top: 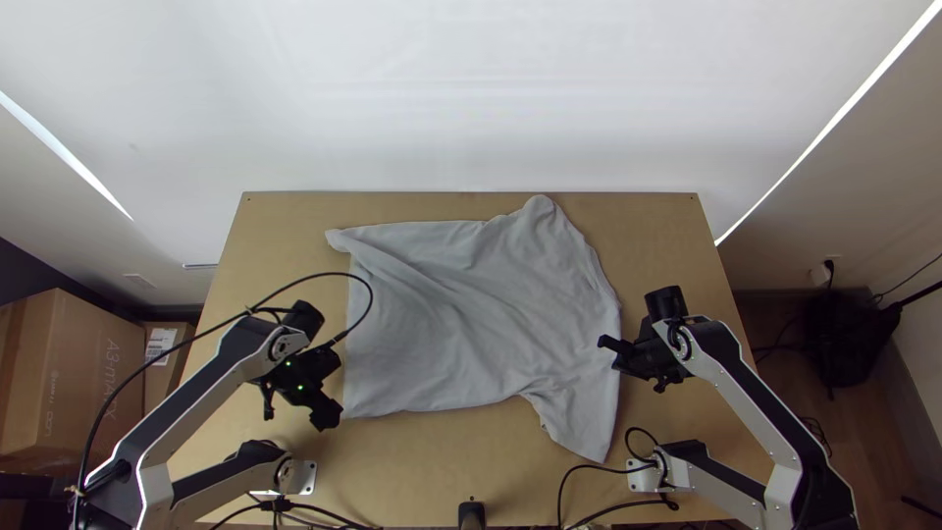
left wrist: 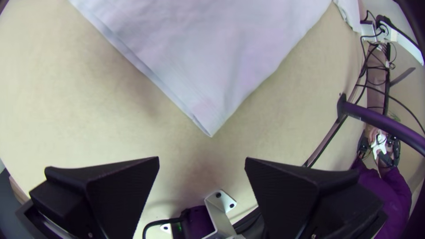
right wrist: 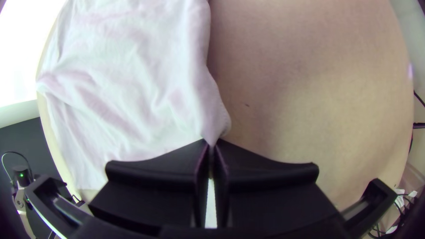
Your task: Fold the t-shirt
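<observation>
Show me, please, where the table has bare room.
Bare wood shows at the table's far corners and between the t-shirt and the near edge. Crowded: the t-shirt's right side, held by the right end effector, and its corner beside the left end effector.

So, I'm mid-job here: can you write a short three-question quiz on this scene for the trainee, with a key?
1. Where does the right tool pinch the t-shirt?
A) at its edge
B) in its middle
C) nowhere
2. True or false: the t-shirt lies folded into a small, neat square.
3. Fill in: the fingers of the left tool are ____.

Key: 1 A; 2 false, it lies spread with wrinkles; 3 open.
</observation>
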